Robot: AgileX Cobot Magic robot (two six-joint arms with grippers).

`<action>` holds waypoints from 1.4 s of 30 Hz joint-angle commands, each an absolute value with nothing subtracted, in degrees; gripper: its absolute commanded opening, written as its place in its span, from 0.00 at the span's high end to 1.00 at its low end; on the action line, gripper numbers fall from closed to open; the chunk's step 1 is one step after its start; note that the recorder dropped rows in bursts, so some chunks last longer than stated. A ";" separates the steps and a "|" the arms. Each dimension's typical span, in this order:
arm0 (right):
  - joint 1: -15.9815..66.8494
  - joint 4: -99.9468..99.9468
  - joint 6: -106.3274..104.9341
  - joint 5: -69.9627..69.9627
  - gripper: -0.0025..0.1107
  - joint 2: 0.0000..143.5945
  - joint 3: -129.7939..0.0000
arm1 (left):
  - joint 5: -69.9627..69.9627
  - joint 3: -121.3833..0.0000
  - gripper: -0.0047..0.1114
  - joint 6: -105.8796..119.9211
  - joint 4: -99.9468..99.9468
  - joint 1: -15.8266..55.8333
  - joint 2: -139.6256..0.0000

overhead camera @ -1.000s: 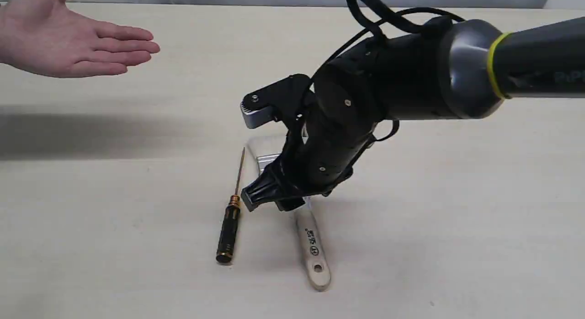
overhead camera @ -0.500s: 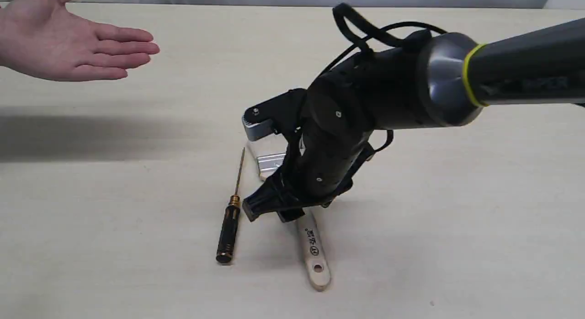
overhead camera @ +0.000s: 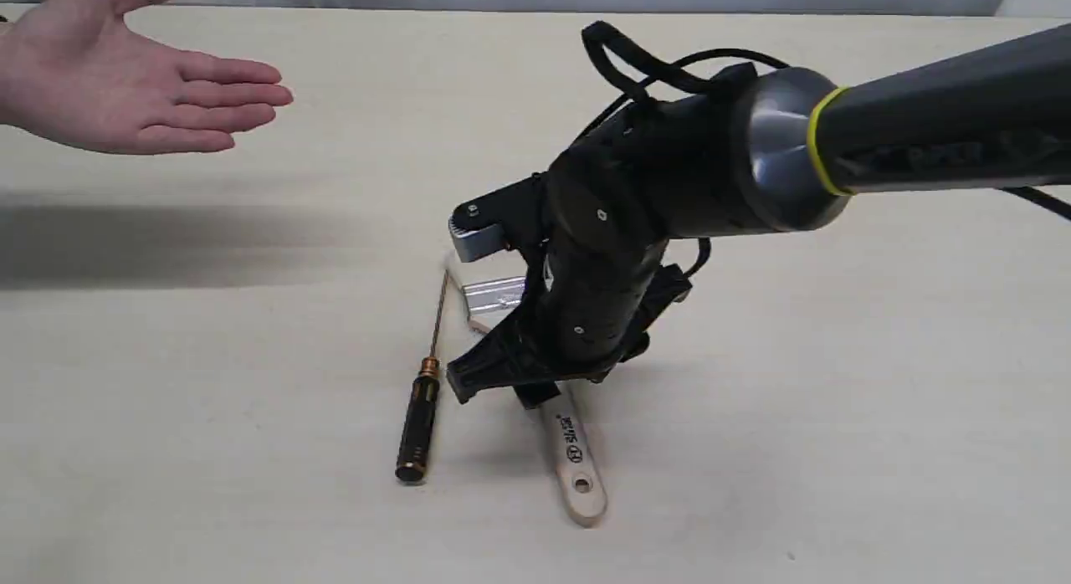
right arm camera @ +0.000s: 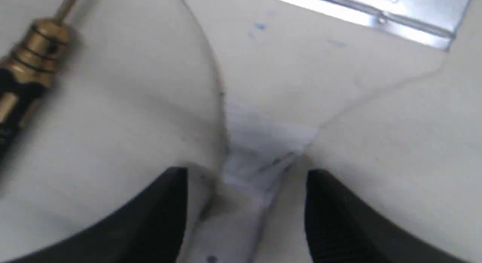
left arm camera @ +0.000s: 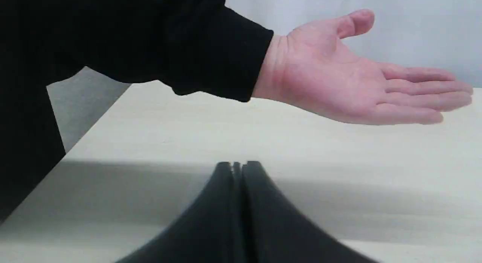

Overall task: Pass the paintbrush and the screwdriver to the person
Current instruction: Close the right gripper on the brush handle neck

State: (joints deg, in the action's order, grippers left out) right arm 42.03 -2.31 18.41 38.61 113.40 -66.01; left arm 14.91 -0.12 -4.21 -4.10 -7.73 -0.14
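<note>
The paintbrush (overhead camera: 574, 463) lies on the table with its wooden handle toward the near edge and its silver ferrule (overhead camera: 495, 293) farther back. My right gripper (overhead camera: 502, 389) hangs low over the handle, open, one finger on each side. In the right wrist view the handle (right arm camera: 260, 150) runs between the black fingers (right arm camera: 162, 210). The screwdriver (overhead camera: 418, 425) lies just left of the brush, and its gold collar (right arm camera: 41, 44) shows in the right wrist view. The person's open palm (overhead camera: 125, 90) waits at the far left. My left gripper (left arm camera: 237, 167) is shut and empty, below that hand (left arm camera: 339, 82).
The pale table (overhead camera: 837, 417) stretches bare to the right and front. A black sleeve (left arm camera: 169, 40) fills one side of the left wrist view. A broad shadow (overhead camera: 167, 241) falls across the table under the hand.
The right arm has dropped lower and shifted slightly left, bringing its open fingers down around the brush handle. The hand and screwdriver have stayed put.
</note>
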 commanded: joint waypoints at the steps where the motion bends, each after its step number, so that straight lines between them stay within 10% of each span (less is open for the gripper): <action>1: 42.06 -7.21 23.93 40.13 0.54 113.44 -65.97 | 14.28 0.00 0.96 -4.32 -3.99 -7.25 0.00; 31: 42.06 -7.93 23.78 35.78 0.57 116.43 -65.97 | 14.37 0.00 0.96 -4.32 -3.94 -7.25 0.00; 38: 42.06 -8.58 23.78 36.90 0.91 116.43 -65.97 | 14.21 0.00 0.96 -4.32 -4.07 -7.25 0.00; 42: 42.06 -9.09 23.64 37.22 0.94 116.43 -65.97 | 14.21 0.00 0.96 -4.32 -4.07 -7.25 0.00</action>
State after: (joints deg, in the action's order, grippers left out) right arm 42.17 -7.31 24.16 35.93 115.39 -66.23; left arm 14.91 -0.12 -4.21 -4.10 -7.73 -0.14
